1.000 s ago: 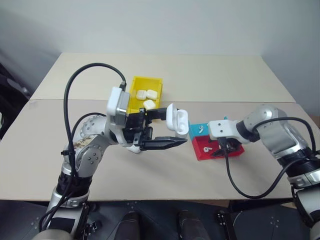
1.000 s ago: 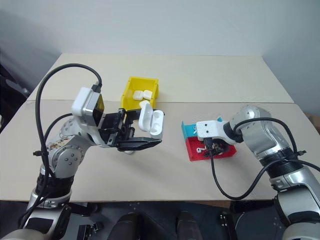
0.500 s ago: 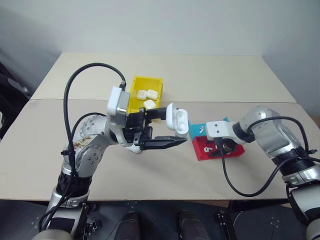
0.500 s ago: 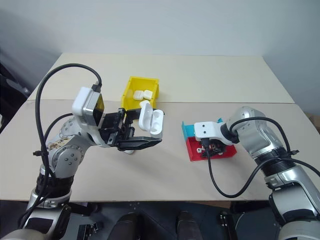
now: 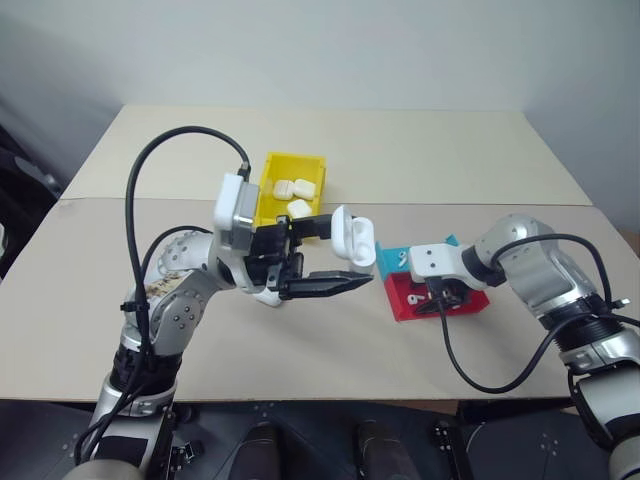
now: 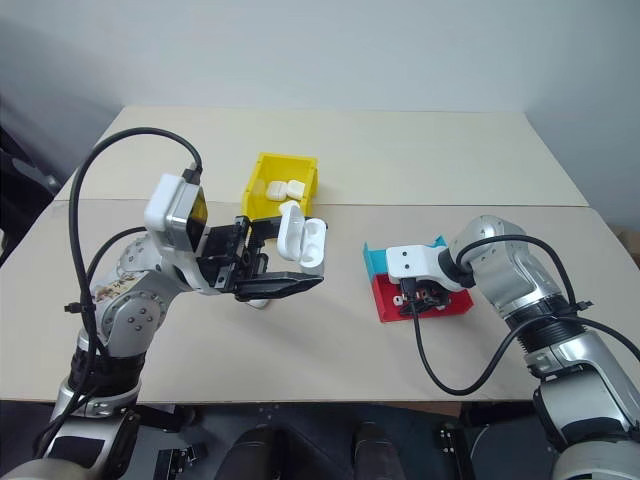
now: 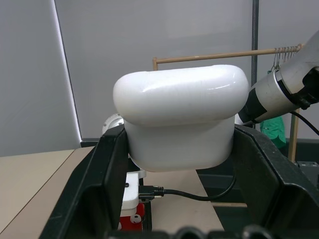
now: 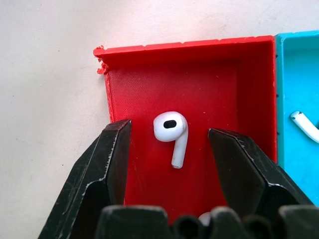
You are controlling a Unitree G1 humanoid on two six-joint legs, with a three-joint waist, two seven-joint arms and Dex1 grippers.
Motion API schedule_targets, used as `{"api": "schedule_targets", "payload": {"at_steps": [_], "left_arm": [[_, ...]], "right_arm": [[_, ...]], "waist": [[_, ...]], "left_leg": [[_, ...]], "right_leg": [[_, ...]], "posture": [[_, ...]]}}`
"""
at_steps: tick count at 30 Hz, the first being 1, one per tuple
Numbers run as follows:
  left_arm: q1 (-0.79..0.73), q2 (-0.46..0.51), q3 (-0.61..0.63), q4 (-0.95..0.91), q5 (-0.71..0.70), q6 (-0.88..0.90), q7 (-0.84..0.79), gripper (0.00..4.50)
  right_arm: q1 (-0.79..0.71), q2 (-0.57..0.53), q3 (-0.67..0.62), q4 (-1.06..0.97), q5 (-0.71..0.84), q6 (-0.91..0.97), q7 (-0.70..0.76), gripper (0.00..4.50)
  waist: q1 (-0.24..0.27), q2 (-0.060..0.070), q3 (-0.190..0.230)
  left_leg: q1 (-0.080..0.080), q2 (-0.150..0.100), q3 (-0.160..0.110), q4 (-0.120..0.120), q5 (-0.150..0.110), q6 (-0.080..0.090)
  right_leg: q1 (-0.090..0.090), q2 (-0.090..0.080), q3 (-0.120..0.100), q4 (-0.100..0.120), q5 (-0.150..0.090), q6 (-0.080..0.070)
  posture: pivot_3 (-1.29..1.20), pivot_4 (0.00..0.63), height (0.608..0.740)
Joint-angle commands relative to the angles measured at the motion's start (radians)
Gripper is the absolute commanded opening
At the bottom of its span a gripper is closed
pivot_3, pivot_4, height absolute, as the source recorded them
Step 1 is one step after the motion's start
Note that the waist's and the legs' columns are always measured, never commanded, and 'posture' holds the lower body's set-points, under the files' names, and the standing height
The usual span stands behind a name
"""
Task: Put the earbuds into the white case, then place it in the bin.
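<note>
Only the right pincer has shifted slightly: left pincer (image 5: 335,255) clamps the white case (image 5: 356,238) upright, right pincer (image 8: 169,149) open astride an earbud (image 8: 172,133)

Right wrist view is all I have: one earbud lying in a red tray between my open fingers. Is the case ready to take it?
Observer: Yes. The left gripper holds the white case above the table, its lid flipped open.
Operator: Is anything already in the bin?
Observer: The yellow bin at the far side holds three closed white cases.
Operator: What is in the blue tray beside mine?
Observer: Another earbud lies in the blue tray, which sits against the far side of the red tray.
</note>
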Motion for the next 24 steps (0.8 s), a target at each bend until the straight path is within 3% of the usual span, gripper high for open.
{"api": "schedule_targets", "payload": {"at_steps": [1,5,6,11,15,20,24], "left_arm": [[0.000,0.004,0.021,-0.042,-0.012,-0.002,0.007,2.79],[0.004,0.006,0.023,-0.047,-0.015,0.001,0.010,2.79],[0.004,0.006,0.023,-0.048,-0.015,0.001,0.011,2.79],[0.001,0.006,0.022,-0.044,-0.016,0.003,0.009,2.79],[-0.009,0.004,0.024,-0.031,-0.017,0.005,0.005,2.79],[-0.028,0.007,0.035,0.000,-0.024,0.011,-0.008,2.79],[-0.055,0.005,0.036,0.041,-0.026,0.012,-0.034,2.79]], "right_arm": [[-0.019,-0.006,-0.002,-0.006,-0.005,-0.024,0.014,2.06],[-0.012,-0.007,0.002,-0.006,-0.010,-0.032,0.015,0.73],[-0.012,-0.006,0.001,-0.006,-0.011,-0.031,0.015,0.65],[-0.001,-0.005,-0.027,-0.028,0.011,0.007,0.003,0.65],[0.022,-0.024,-0.127,-0.125,0.088,0.126,-0.028,0.65],[0.099,-0.032,-0.374,-0.368,0.316,0.391,-0.078,0.65],[0.191,0.040,-0.622,-0.535,0.518,0.497,-0.194,0.65]], "waist": [[0.000,0.000,0.000],[0.000,0.000,0.000],[0.000,0.000,0.000],[0.000,0.000,0.000],[0.000,0.000,0.000],[0.006,0.000,0.000],[0.011,0.000,0.000]], "left_leg": [[0.000,0.000,0.000,0.000,0.000,0.000],[0.000,0.000,0.000,0.000,0.000,0.000],[0.000,0.000,0.000,0.000,0.000,0.000],[0.000,0.000,0.000,0.000,0.000,0.000],[0.000,0.000,0.000,0.000,0.000,0.000],[0.000,0.000,-0.001,0.000,0.000,0.000],[0.000,0.000,-0.001,0.000,0.000,0.000]], "right_leg": [[0.000,0.000,0.000,0.000,0.000,0.000],[0.000,0.000,0.000,0.000,0.000,0.000],[0.000,0.000,0.000,0.000,0.000,0.000],[0.000,0.000,0.000,0.000,0.000,0.000],[0.000,0.000,0.000,0.000,0.000,0.000],[0.000,0.000,0.000,0.000,0.000,0.000],[0.001,0.000,-0.001,0.000,0.000,0.000]], "posture": [[0.00,0.150,0.740],[0.00,0.150,0.740],[0.00,0.150,0.740],[0.00,0.150,0.740],[0.00,0.150,0.740],[0.00,0.150,0.740],[0.00,0.150,0.740]]}}
